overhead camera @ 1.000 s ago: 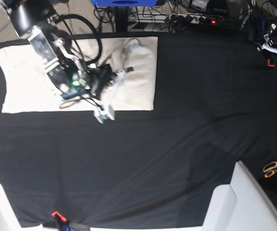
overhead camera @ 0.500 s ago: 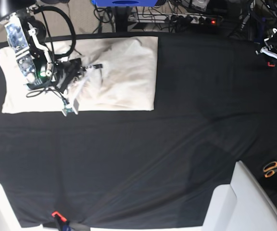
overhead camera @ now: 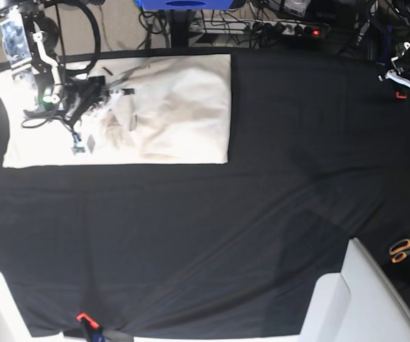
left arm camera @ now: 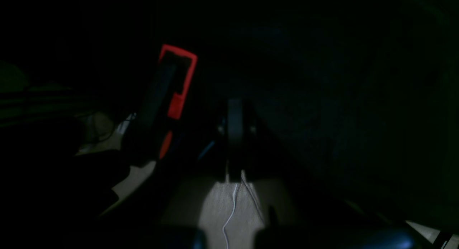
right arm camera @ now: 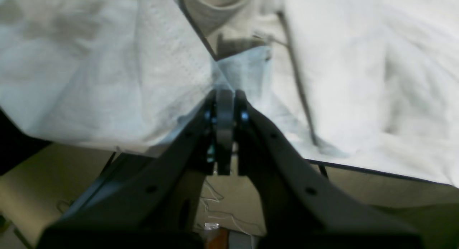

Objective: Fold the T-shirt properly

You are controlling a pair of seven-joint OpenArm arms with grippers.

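overhead, the right gripper (right arm camera: 225, 95) is pinched tight on a fold of the cream t-shirt (overhead camera: 176, 107), which spreads ahead of and beneath it on the black table cloth (overhead camera: 262, 214). far off, the left gripper (left arm camera: 235, 109) sits closed and empty over dark cloth.

A black cloth (overhead camera: 212, 235) covers the worktop from edge to edge, lying in soft creases. Beyond its far edge are tangled cables and a power strip (overhead camera: 290, 28) with a red light; orange-handled scissors (overhead camera: 404, 250) lie at the right.
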